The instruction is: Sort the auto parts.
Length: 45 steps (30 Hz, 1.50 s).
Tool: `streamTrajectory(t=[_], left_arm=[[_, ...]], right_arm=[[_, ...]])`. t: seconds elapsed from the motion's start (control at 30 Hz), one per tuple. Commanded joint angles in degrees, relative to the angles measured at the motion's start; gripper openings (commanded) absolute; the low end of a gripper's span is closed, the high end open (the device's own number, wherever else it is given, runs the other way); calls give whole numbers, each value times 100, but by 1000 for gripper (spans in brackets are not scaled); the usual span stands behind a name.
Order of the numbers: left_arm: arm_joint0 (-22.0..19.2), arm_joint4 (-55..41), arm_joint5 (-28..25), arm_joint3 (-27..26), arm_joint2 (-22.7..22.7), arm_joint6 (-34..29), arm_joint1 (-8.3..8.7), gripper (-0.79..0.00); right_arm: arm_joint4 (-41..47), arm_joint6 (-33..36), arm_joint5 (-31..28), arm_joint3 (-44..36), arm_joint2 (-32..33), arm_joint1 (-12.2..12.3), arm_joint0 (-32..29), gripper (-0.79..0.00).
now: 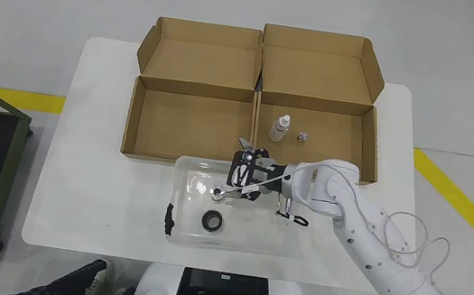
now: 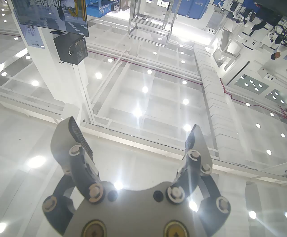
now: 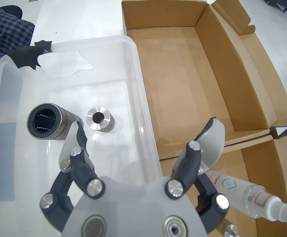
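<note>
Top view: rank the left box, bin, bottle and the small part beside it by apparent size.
1. left box, lid included
2. bin
3. bottle
4. small part
Without its lid, box and bin look alike.

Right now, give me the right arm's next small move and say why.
Probably shift the right arm's jaws sideways, off the cardboard box and fully over the clear bin, centred on the small metal sleeve. The jaws stand open and empty, straddling the bin's wall, so lowering here would likely hit it. The sleeve and the larger bearing lie unsorted in the bin.
</note>
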Motion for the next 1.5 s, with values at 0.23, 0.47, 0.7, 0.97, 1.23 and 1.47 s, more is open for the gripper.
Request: streamTrajectory(t=[0.23, 0.47, 0.7, 0.97, 1.23, 1.47], left_arm=[[0, 0, 0, 0, 0, 0, 0, 0], [0, 0, 0, 0, 0, 0, 0, 0], [0, 0, 0, 0, 0, 0, 0, 0], [0, 0, 0, 0, 0, 0, 0, 0], [0, 0, 0, 0, 0, 0, 0, 0], [0, 0, 0, 0, 0, 0, 0, 0]], right_arm=[[0, -1, 0, 0, 0, 0, 0, 0], [0, -1, 0, 0, 0, 0, 0, 0], [0, -1, 0, 0, 0, 0, 0, 0], [-186, -301, 105, -269, 145, 33, -160, 0], [-357, -595, -99, -831, 413, 116, -407, 0], [-452, -666, -657, -1386, 502, 191, -613, 0]])
